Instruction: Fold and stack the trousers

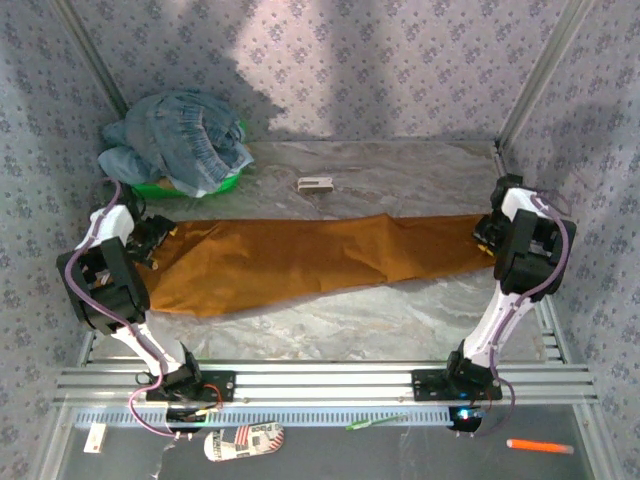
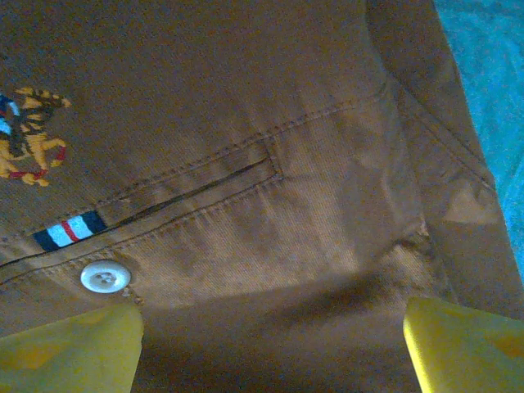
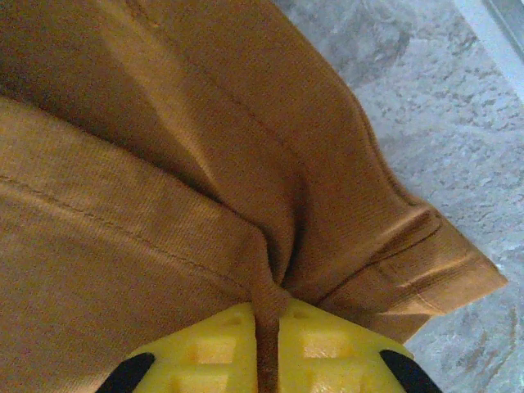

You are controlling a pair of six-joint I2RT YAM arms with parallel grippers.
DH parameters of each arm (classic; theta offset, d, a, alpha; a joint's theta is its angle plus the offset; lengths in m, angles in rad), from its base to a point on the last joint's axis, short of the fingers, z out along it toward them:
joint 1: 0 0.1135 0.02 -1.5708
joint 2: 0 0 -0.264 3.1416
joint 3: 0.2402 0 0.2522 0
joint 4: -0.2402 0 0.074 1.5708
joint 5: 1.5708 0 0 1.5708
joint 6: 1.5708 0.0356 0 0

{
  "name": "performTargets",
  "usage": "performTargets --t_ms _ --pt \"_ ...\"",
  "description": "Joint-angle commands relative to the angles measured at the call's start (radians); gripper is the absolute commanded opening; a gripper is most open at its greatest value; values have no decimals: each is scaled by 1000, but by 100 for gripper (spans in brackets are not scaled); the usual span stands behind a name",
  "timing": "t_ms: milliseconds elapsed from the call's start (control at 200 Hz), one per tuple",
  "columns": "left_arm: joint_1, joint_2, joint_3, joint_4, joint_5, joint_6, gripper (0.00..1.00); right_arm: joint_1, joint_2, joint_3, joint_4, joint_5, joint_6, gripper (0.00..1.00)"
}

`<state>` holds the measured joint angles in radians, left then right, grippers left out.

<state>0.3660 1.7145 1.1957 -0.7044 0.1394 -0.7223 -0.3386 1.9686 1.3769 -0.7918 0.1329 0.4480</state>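
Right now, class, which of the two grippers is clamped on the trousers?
The right gripper: it pinches a fold of the trousers near the hem, while the left gripper stands wide open over the waist end.

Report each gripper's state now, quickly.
Left gripper: open, over the waist end of the ochre-orange soft cloth trousers.
Right gripper: shut on those trousers at the leg end.

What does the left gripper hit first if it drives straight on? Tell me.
The left gripper, jaws open, points at the trousers; it would most likely meet that ochre cloth first, near the pocket slit by the white button, though depth is unclear.
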Motion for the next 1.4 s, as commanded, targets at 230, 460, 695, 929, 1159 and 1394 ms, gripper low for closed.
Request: performTargets --t_ms 230,460,695,929,1159,1394 --pt "-1 -24 -1 -9 15 13 83 15 -70 -22 -71 55 33 39" --pt "-2 -26 -3 -9 22 18 83 -19 -100 -109 -45 106 75 43" --pt "-23 -20 -3 -6 25 19 82 -128 -163 -212 33 -11 88 49" --pt "-36 -18 -4 -1 25 15 82 -175 -140 -225 75 -132 89 49" --pt "-39 -15 -2 -1 24 17 81 -174 -177 -239 88 -168 87 39" --pt "-42 -12 3 -1 24 18 82 -163 -230 -235 81 -155 87 32"
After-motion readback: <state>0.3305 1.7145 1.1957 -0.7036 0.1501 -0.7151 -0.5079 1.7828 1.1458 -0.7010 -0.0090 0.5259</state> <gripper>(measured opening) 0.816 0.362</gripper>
